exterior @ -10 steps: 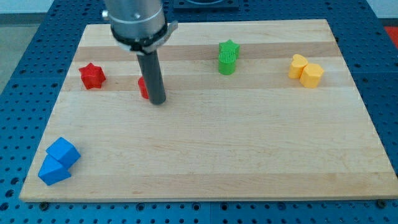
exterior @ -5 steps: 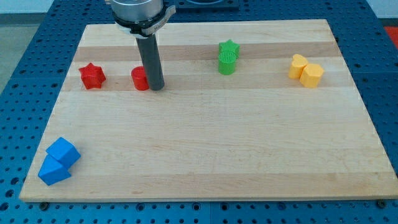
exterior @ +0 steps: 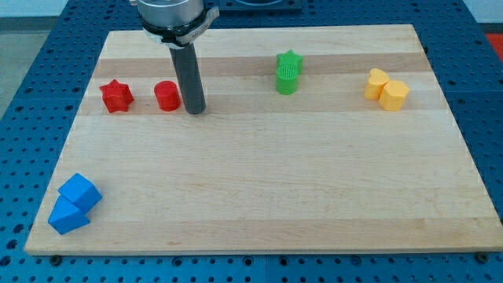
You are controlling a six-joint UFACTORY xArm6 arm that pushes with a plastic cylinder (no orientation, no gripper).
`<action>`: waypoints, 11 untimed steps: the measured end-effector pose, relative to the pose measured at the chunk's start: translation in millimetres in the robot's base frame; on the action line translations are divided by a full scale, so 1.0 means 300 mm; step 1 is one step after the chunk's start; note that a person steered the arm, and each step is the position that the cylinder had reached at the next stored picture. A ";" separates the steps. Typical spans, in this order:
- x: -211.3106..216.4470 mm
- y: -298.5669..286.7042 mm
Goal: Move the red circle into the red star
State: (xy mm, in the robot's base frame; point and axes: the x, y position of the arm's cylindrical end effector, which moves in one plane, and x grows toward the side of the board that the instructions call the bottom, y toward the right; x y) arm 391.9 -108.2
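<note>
A pale wooden board with lengthwise grain bands (exterior: 314, 196) lies on a blue metal table full of small round holes (exterior: 483, 94) — the table shows on every side. The light is even — shadows are soft.

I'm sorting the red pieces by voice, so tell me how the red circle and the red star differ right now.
The red circle is a round, smooth-sided cylinder; the red star has pointed arms. The circle sits toward the view's right of the star, with bare board between them. My tip stands just right of the circle, well away from the star. Both are red, similar in size, and in the same row.
</note>
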 end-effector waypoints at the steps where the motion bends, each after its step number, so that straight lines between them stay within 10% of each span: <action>1: -0.047 -0.022; 11: -0.047 -0.198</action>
State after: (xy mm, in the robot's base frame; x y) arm 377.9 -167.7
